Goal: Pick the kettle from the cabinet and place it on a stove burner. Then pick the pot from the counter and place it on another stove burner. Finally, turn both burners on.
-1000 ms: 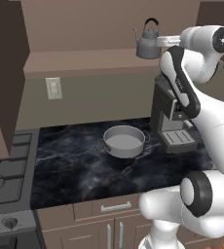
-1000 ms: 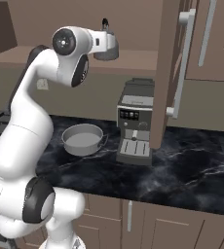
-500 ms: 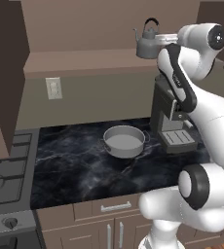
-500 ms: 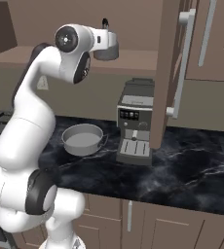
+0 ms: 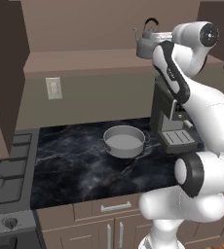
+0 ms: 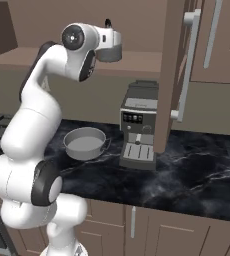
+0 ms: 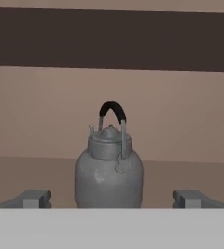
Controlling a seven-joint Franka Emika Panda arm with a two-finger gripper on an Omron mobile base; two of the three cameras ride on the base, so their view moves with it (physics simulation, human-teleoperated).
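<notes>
Stretching across the kitchen below me is the glossy black marble-like counter (image 5: 80, 165) with white veins, over brown drawers with metal bar handles (image 5: 116, 207). At its left end sits the grey range with dark cast-grate stove burners (image 5: 4, 165) and round front knobs (image 5: 9, 223). Above the counter runs the brown wooden wall cabinet, its flat shelf board (image 5: 84, 61) bare on the left; a panelled cabinet door (image 6: 174, 75) with a long bar handle stands open to the right in the right base view. A pale wall outlet (image 5: 53, 88) is set in the backsplash under the shelf.

My white arm rises from the base, bends back over the counter and reaches up to shelf height — the forearm slanting steeply upward, the hand pointing into the cabinet. A boxy grey coffee machine (image 6: 139, 131) stands on the counter beneath my hand. Just left of it rests the wide, shallow grey metal pot (image 5: 124, 141) with two small side handles, upright.

The small grey metal kettle (image 7: 109, 170) with its tall black arched handle stands upright on the shelf, straight ahead of my gripper (image 7: 112, 198). My fingers (image 7: 32, 198) are spread wide apart, one to each side of the kettle's body — not touching it.
</notes>
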